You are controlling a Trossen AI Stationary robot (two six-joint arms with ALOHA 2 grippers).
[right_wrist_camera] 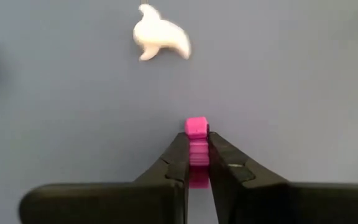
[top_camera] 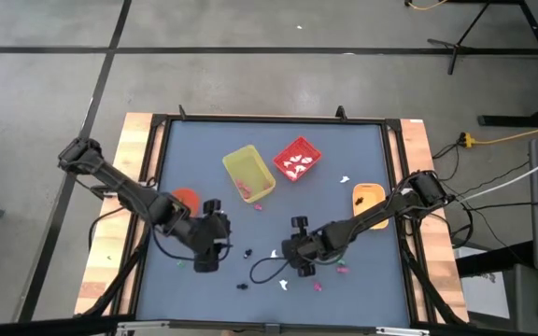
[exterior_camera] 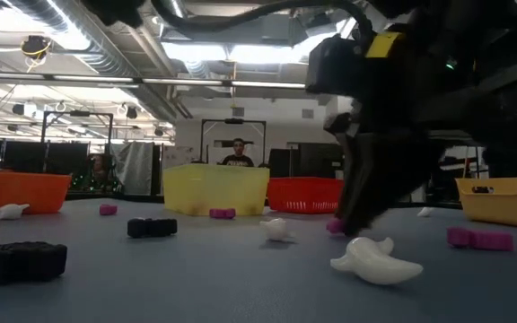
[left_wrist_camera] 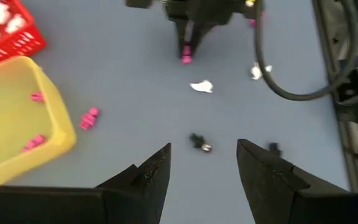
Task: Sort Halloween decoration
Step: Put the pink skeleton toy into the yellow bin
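Your right gripper (right_wrist_camera: pixel 198 163) is pinching a pink trinket (right_wrist_camera: pixel 196 140) between its fingertips, down at the counter (right_wrist_camera: pixel 291 74); only the right wrist view is showing that contact plainly, with a white trinket (right_wrist_camera: pixel 160 36) lying apart just beyond it. From the low view you are seeing the same gripper (exterior_camera: pixel 362 224) as a dark mass reaching down to the surface, with a white piece (exterior_camera: pixel 375 260) lying nearest the camera, a magenta piece (exterior_camera: pixel 479 239) to one side and black pieces (exterior_camera: pixel 21 258) on the other.

Your left gripper (left_wrist_camera: pixel 202 163) is hovering with its fingers partly open and holding nothing; its wrist view is looking past them at a small black trinket (left_wrist_camera: pixel 199 143), then a white one (left_wrist_camera: pixel 201 86), and farther off the right gripper with its pink piece (left_wrist_camera: pixel 186 56).

The high view is giving you the layout that the others are missing: both grippers (top_camera: pixel 211 245) (top_camera: pixel 304 266) are sitting over the near half of the counter, with loose trinkets scattered around them. Farther back, the yellow bin (top_camera: pixel 237 161) is holding a few pink pieces and the red bin (top_camera: pixel 312 149) is holding white ones, with an orange bowl (top_camera: pixel 187 198) at the left and an orange tray (top_camera: pixel 368 192) at the right.

The low view alone is showing people standing in the room beyond the counter.
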